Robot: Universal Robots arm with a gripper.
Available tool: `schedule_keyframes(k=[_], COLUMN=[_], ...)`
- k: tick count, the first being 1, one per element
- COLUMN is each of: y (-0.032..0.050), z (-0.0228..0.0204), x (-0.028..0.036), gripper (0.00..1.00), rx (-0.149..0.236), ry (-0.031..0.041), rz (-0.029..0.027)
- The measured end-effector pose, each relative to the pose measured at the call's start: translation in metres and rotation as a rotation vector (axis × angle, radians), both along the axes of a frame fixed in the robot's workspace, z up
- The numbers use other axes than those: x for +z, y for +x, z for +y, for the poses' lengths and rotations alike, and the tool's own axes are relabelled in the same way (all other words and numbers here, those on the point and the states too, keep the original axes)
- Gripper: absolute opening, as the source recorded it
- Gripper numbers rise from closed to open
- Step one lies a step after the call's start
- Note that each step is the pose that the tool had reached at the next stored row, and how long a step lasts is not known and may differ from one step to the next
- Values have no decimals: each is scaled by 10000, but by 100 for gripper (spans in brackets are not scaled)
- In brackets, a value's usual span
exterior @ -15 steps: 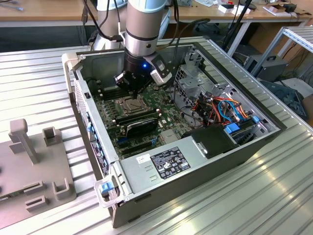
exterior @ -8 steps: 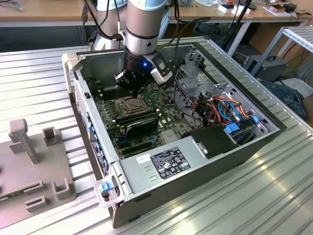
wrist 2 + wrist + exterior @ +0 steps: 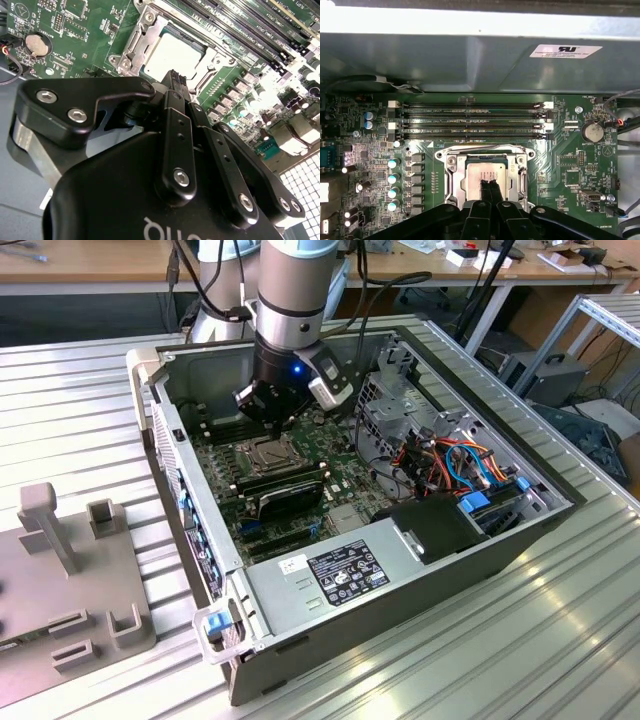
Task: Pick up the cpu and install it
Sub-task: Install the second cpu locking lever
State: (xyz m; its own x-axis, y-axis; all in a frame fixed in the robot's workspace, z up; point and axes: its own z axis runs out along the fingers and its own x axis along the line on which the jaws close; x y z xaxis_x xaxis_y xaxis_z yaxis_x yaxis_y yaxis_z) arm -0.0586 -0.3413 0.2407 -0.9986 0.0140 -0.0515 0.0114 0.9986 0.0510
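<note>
CPU point(image 3: 487, 176) seated flat in the metal-framed socket point(image 3: 451, 170) on the green motherboard point(image 3: 572, 165), pale face up, frame corners around it. In the second wrist view, same chip point(image 3: 172, 52) bright and square inside the frame. Hand point(image 3: 489, 183) directly over the chip, black fingertips point(image 3: 485, 186) pressed together with no gap, nothing between them, tips at or just above the chip's face; contact impossible to judge. Clenched fingers likewise seen in the second wrist view point(image 3: 176, 80), pointing down at the socket's edge. Beyond the socket, four long memory slots point(image 3: 470, 120) in parallel rows; round coin battery point(image 3: 593, 132) off to one side. In the exterior view, arm reaching down into an open computer case point(image 3: 520, 530) lying on a ribbed metal bench point(image 3: 70, 410), hand point(image 3: 272, 422) low over the socket point(image 3: 268, 452). Grey fixture block point(image 3: 60, 570) on the bench at the exterior view's left, well apart from the case.
</note>
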Motion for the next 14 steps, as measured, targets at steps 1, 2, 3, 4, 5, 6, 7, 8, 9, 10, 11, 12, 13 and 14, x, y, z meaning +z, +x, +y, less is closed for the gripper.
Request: schedule_keyframes(k=[1, 2, 3, 4, 5, 6, 7, 8, 9, 10, 11, 12, 13, 14], y=[0, 0, 0, 0, 0, 0, -1, 0, 0, 0, 0, 0, 0, 0], z=[0, 0, 0, 0, 0, 0, -1, -1, -1, -1, 0, 0, 0, -1], x=[0, 2, 3, 3, 3, 5, 14, 23, 44, 67, 84, 97, 109, 118], gripper=[11, 11, 11, 11, 11, 11, 11, 11, 11, 11, 11, 11, 11, 11], rx=[0, 0, 0, 0, 0, 0, 0, 0, 0, 0, 0, 0, 0, 0], ry=[0, -3, -2, -2, -2, -2, -8, -5, -4, -3, -4, -3, -3, -3], rz=[0, 2, 2, 1, 2, 1, 5, 3, 2, 2, 2, 2, 1, 2])
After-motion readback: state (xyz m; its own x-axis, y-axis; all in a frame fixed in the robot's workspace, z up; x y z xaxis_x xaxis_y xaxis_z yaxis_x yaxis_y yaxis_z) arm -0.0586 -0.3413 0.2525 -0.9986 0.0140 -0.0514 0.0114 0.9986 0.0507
